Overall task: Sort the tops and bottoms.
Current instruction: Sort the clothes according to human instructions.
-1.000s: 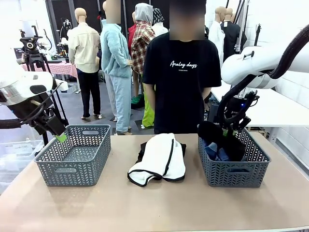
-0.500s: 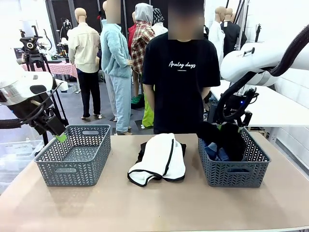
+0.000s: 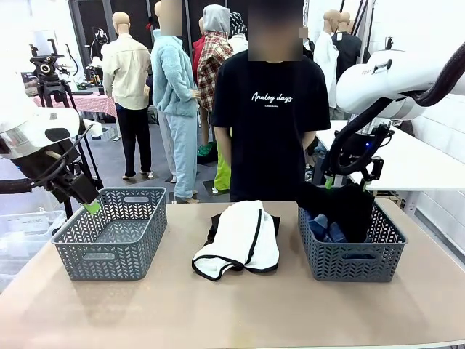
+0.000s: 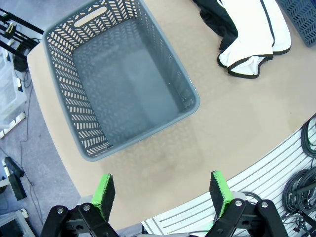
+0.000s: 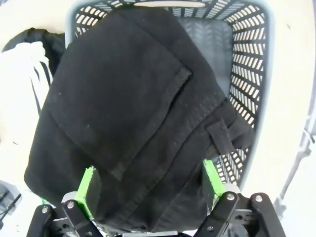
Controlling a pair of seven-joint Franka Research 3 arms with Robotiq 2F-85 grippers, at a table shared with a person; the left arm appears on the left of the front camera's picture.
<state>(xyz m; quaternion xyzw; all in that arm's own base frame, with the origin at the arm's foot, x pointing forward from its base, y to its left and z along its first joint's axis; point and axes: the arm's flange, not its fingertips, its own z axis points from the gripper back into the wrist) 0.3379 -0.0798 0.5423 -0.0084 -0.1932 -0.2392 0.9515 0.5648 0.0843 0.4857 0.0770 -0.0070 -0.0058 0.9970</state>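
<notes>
A black piece (image 3: 343, 207) lies draped over the far-left rim of the right grey basket (image 3: 352, 262), on top of the blue denim piece (image 3: 324, 230). Just above it hangs my right gripper (image 3: 349, 182), open and holding nothing. In the right wrist view its green pads (image 5: 89, 190) stand wide on either side of the black piece (image 5: 138, 113). A white piece with black edging (image 3: 243, 236) lies at the table's middle over another black piece (image 3: 216, 222). My left gripper (image 3: 91, 206) is open beside the left grey basket (image 3: 109, 254), whose inside (image 4: 123, 84) is bare.
A person in a black printed T-shirt (image 3: 270, 123) stands at the far edge behind the garments, arms down. The bare tabletop (image 3: 232, 305) runs along the front. The table's near-left edge (image 4: 207, 192) shows in the left wrist view.
My right gripper has opened, let go of the black piece into the right basket, and risen a little. The left arm has not moved.
</notes>
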